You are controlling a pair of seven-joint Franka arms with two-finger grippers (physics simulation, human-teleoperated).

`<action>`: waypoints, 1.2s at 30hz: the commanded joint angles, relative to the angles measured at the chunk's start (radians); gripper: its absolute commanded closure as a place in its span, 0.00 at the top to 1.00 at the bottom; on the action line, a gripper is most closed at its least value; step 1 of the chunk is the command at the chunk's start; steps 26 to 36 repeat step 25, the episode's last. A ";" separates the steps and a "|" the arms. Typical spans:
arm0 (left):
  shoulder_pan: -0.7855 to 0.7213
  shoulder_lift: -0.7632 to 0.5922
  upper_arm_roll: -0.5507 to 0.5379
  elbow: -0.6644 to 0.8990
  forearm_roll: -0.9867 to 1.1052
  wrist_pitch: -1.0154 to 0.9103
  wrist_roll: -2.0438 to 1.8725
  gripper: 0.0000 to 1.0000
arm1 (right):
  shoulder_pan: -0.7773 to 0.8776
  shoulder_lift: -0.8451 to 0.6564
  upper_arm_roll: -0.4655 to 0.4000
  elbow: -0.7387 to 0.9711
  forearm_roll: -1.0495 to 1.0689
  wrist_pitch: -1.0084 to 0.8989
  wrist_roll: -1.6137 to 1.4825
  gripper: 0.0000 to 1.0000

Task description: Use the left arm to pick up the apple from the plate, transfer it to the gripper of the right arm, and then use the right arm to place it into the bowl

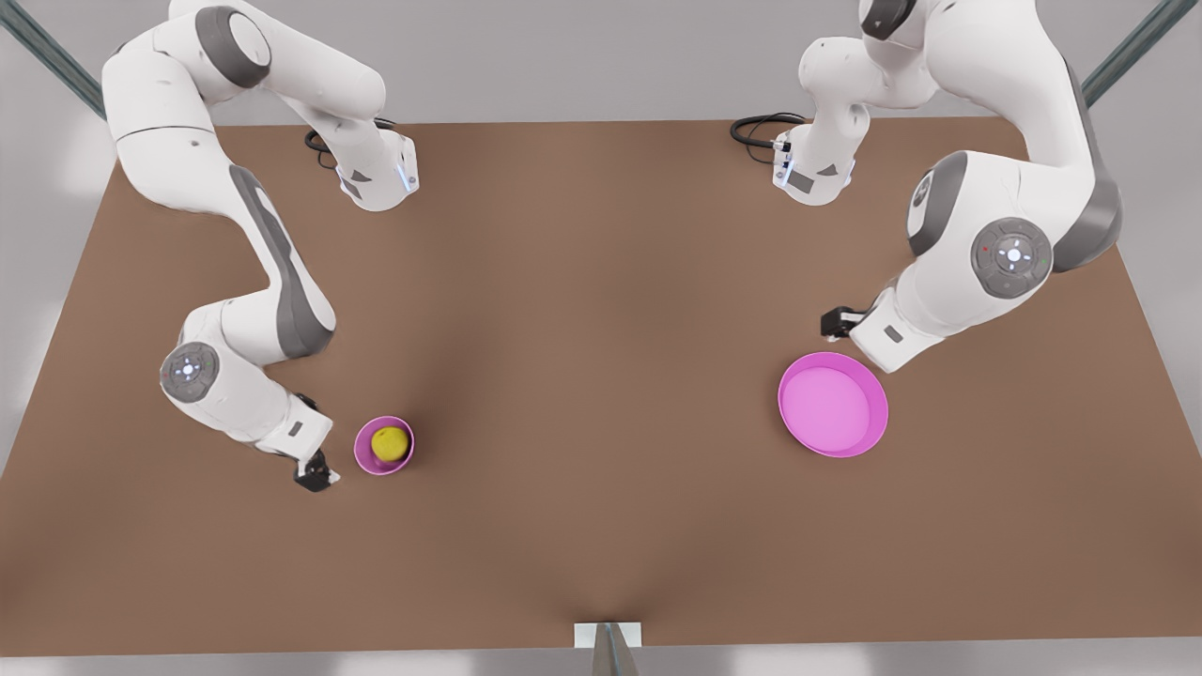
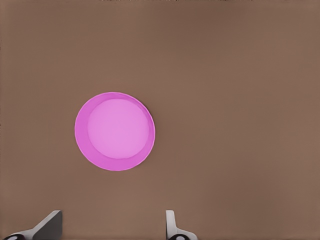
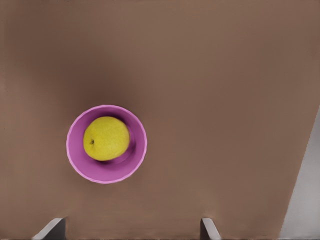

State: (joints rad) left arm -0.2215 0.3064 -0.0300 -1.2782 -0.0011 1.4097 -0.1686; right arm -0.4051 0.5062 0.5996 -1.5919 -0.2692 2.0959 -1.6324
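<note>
The yellow-green apple (image 1: 388,442) (image 3: 106,138) lies inside the small deep pink bowl (image 1: 362,453) (image 3: 80,165) on the front view's left. Beside that bowl, just off its rim, my right gripper (image 1: 315,472) (image 3: 131,229) stands open, nothing between its fingers. On the front view's right sits the wide shallow pink plate (image 1: 832,404) (image 2: 115,131), with nothing on it. My left gripper (image 1: 839,322) (image 2: 111,227) hovers by the plate's far edge, open and holding nothing.
The brown table (image 1: 601,329) carries both arm bases at its far edge, with black cables (image 1: 756,130) beside them. A small grey-white bracket (image 1: 608,638) sits at the near edge. The table's edge (image 3: 300,175) runs well away from the bowl.
</note>
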 commanded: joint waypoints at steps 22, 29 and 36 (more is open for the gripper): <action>0.005 0.000 -0.001 0.002 -0.005 -0.012 -0.003 1.00 | 0.284 -0.334 -0.504 0.130 0.219 -0.703 1.790 1.00; 0.004 0.000 -0.002 0.002 -0.005 -0.012 -0.005 1.00 | 0.308 -0.334 -0.521 0.112 0.232 -0.686 1.790 1.00; 0.004 0.000 -0.002 0.002 -0.005 -0.012 -0.005 1.00 | 0.308 -0.334 -0.521 0.112 0.232 -0.686 1.790 1.00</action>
